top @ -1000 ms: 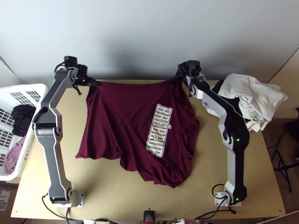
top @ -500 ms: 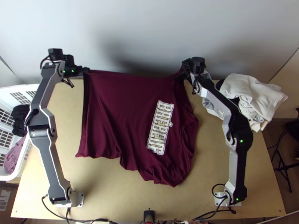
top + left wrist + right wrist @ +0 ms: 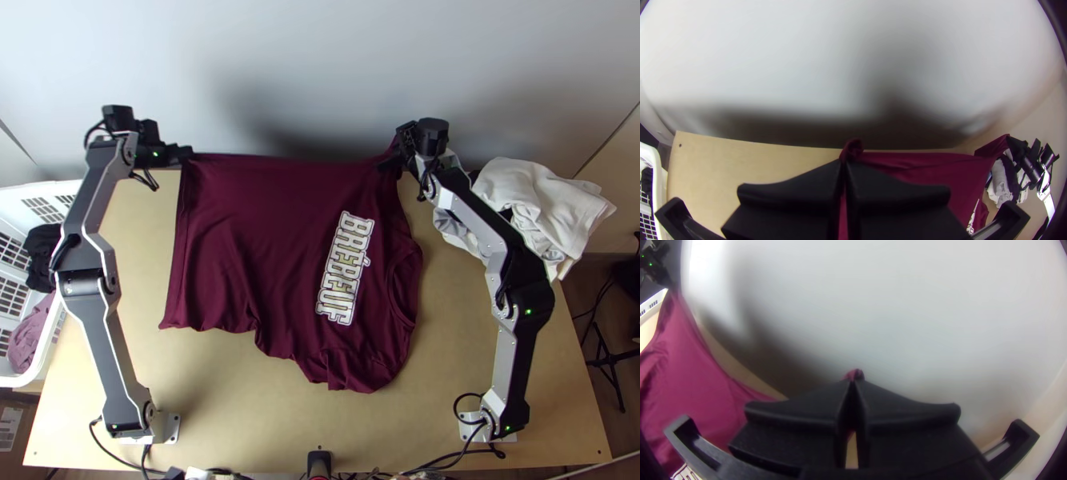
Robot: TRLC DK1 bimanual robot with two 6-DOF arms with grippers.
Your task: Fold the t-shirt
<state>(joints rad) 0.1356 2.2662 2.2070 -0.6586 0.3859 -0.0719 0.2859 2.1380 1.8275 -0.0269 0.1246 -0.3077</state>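
Maroon shirt (image 3: 240,264) spread on the table (image 3: 216,400), pale block lettering (image 3: 345,268) at its three o'clock, left gripper (image 3: 187,151) with fingers clenched on its eleven-o'clock corner, right gripper (image 3: 387,163) likewise at one o'clock

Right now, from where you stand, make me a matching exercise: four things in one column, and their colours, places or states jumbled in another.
Things:
1. T-shirt
2. Left claw
3. Laundry basket
4. White cloth

Descriptions:
A. At the left side of the table, with dark cloth inside
B. Maroon, with pale lettering
C. Heaped at the table's far right
D. Shut on maroon fabric at its far left corner

Right pairs: 1-B, 2-D, 3-A, 4-C
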